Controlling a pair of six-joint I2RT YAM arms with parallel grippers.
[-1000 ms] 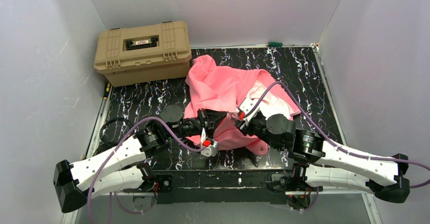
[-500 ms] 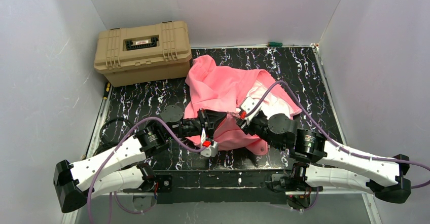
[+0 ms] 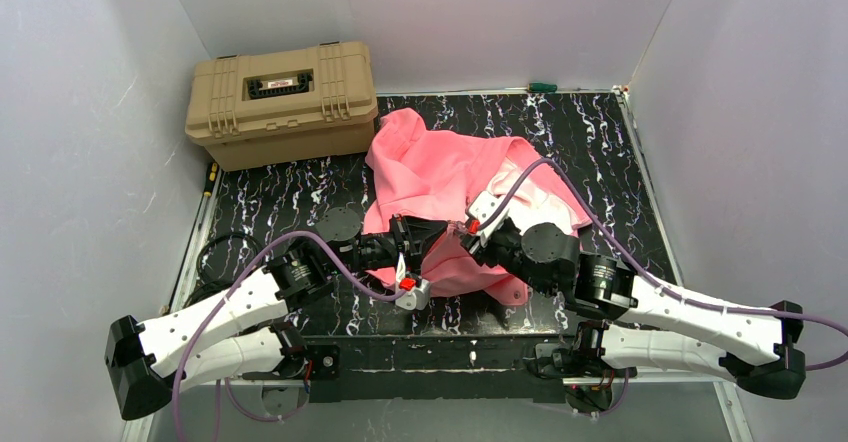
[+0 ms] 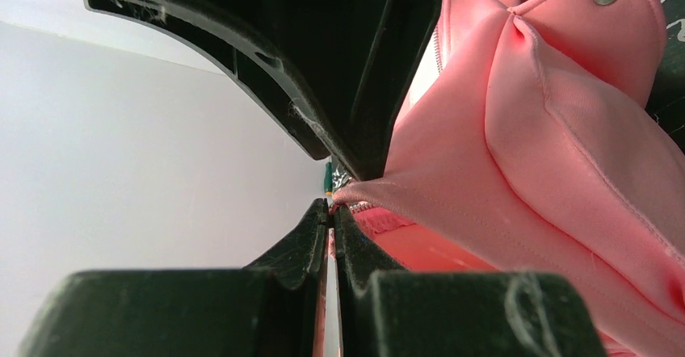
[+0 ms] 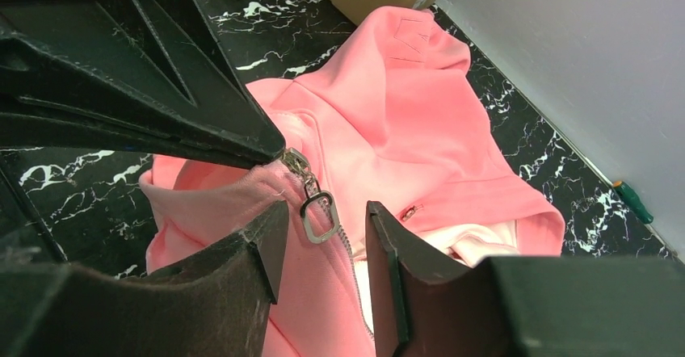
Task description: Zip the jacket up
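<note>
Even, bright light from above; faint shadows on the black marbled tabletop [image 3: 280,187]. Wrist views: my black plastic fingers [image 5: 210,292] slightly soft up close, soft salmon-pink fabric jacket [image 5: 388,123] sharp, pale wall [image 4: 121,171] washed out.

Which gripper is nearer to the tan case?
Left. The left gripper pinches the jacket on the side towards the case; the right gripper, open around the zipper pull, sits just beyond it.

The top camera looks down from high behind over the whole bench [image 3: 600,132]; both wrist cameras sit close — all three share the jacket [image 3: 440,172].
</note>
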